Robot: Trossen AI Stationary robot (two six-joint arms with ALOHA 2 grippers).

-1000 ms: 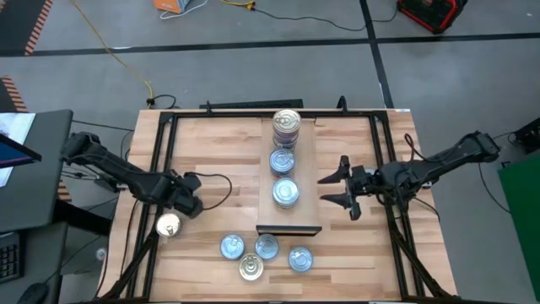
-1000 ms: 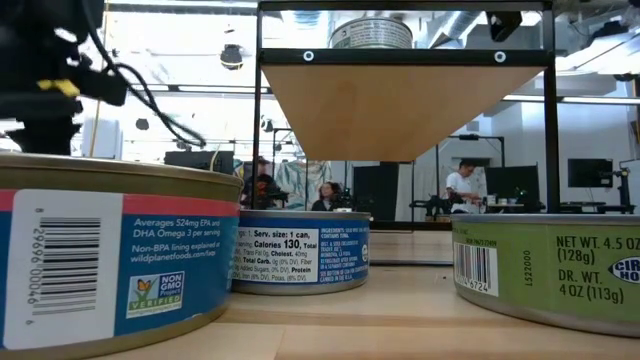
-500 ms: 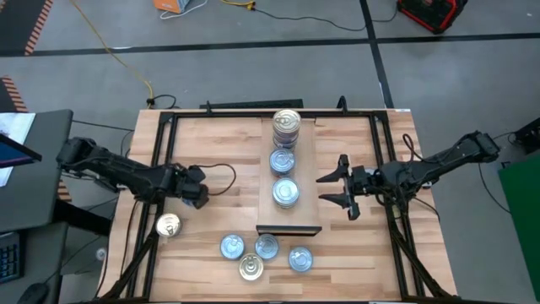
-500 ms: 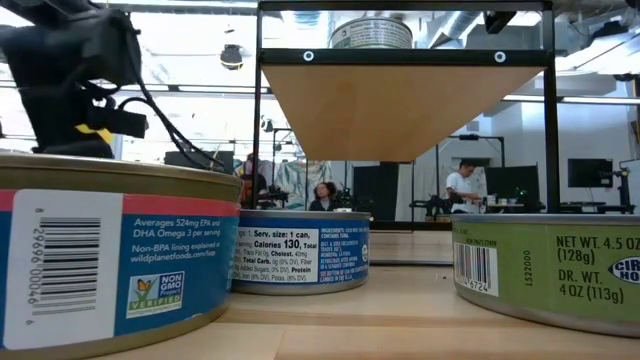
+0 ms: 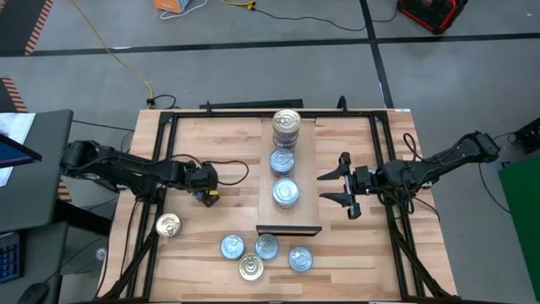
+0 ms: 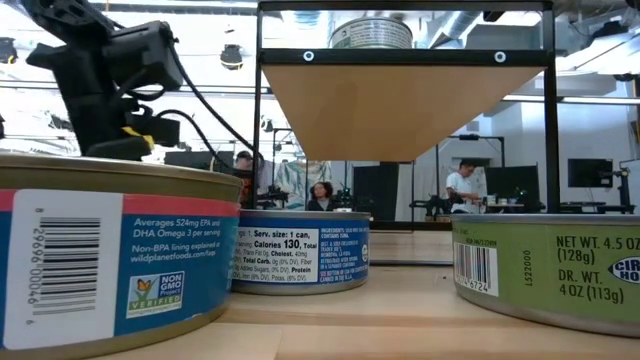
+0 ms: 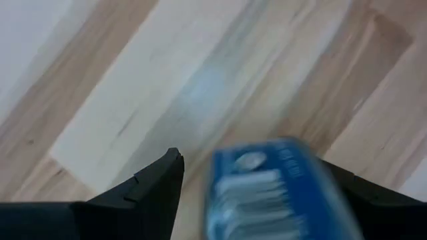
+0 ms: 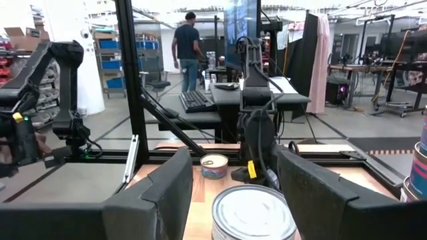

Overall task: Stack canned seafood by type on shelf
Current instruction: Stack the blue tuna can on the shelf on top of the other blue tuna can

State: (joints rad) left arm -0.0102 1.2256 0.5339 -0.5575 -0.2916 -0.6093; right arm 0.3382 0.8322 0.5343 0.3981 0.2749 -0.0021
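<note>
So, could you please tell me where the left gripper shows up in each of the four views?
High view: left gripper left of centre, over the tabletop, beside the shelf.
Low view: upper left, left of the shelf.
Left wrist view: along the bottom, fingers around a blue-labelled tin.
Right wrist view: centre, facing the camera.
Shared landmark: the shelf, in the high and low views.

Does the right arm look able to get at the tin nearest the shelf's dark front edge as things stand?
Probably yes: the right gripper stands open beside the shelf, facing that tin, and nothing shows between them.
</note>
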